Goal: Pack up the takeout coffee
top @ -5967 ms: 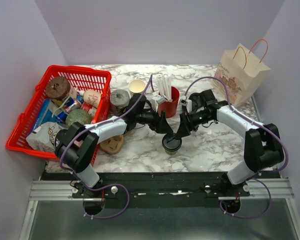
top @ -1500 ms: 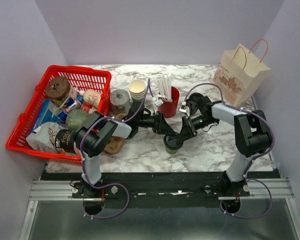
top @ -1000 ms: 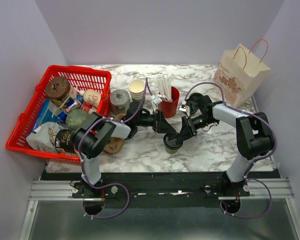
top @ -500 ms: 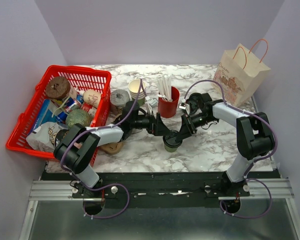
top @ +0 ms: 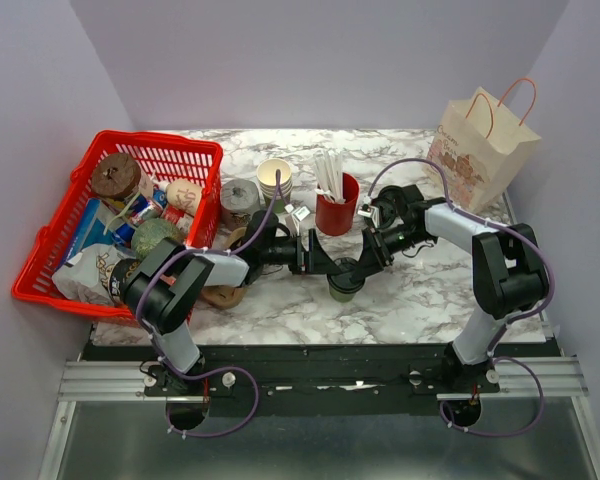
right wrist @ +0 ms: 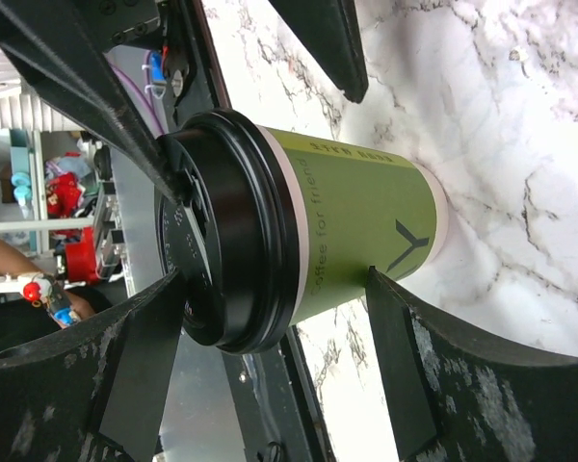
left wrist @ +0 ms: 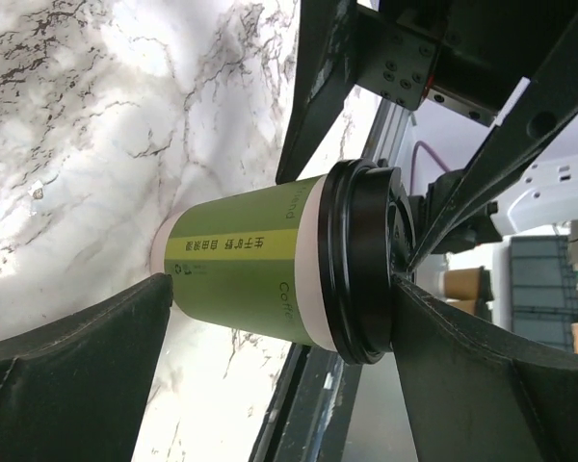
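Standing on the marble table within lavender walls, the takeout coffee sits between both grippers' jaws.

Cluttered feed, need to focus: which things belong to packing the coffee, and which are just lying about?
Job: takeout coffee, probably the paper bag, left gripper, right gripper.
Lying about: red basket, red cup of straws, stacked paper cups.

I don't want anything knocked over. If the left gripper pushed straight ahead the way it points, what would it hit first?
The coffee cup. It stands right ahead, between the fingers of the open left gripper, very close if not already touching. The right gripper sits just beyond it.
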Robot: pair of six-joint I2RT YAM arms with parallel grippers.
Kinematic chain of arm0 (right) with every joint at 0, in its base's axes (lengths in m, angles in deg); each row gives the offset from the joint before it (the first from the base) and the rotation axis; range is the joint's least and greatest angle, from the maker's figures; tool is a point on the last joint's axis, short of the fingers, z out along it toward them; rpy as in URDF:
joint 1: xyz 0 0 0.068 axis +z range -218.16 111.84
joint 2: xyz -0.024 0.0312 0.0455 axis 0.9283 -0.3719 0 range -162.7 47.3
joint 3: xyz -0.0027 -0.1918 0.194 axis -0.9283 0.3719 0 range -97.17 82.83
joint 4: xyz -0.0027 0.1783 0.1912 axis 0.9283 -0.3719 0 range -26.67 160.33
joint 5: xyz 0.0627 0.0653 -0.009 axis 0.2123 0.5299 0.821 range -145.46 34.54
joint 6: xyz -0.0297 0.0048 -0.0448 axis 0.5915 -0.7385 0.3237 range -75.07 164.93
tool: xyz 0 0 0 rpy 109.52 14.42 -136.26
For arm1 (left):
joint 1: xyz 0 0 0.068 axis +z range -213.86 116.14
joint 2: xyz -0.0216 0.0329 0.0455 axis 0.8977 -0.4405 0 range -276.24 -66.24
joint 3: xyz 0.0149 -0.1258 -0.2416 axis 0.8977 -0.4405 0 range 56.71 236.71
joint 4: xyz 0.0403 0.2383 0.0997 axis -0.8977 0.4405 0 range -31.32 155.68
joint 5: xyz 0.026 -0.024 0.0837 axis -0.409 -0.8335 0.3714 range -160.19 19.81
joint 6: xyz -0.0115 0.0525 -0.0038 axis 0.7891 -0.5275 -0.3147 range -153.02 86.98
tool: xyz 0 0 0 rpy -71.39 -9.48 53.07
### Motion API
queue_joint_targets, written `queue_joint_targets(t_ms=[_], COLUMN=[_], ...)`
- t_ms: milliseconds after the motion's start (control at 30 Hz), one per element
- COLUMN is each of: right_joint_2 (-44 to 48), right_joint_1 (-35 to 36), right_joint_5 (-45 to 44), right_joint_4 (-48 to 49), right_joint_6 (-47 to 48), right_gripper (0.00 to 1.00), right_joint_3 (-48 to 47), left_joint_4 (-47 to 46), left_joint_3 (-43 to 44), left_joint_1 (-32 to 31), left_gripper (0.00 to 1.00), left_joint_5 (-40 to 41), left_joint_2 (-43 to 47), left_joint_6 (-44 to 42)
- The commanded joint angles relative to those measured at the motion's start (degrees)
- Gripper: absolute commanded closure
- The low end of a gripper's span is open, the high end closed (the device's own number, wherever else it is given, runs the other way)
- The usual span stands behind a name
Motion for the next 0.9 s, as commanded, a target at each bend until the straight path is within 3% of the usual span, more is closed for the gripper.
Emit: queue_joint_targets(t_ms=[0, 367, 567, 867], right_joint_2=[-1.9, -5.3, -4.0, -4.4], right_joint_1=[-0.1, -0.1, -1.6, -3.7], right_joint_5=[-2.9, 1.0, 9.8, 15.2], right_joint_4=[0.7, 3.2, 5.1, 8.2], right_joint_6=[2.3, 0.8, 0.4, -5.4], right_gripper=[0.18, 0.19, 0.14, 0.09], right_joint_3=[-0.8, 0.7, 1.8, -1.0], left_joint_4=[0.1, 4.5, -1.9, -4.6], left_joint_3=[-1.6, -0.3, 0.2, 0.5], left_joint_1=[0.9, 1.2, 1.2, 1.2], left_gripper=[0.04, 0.05, 0.05, 0.05], left_joint_5=[5.5, 7.7, 3.7, 1.1], left_joint_2=[-4.4, -10.8, -10.3, -7.8], left_joint_6=[1.9, 3.5, 3.2, 2.0])
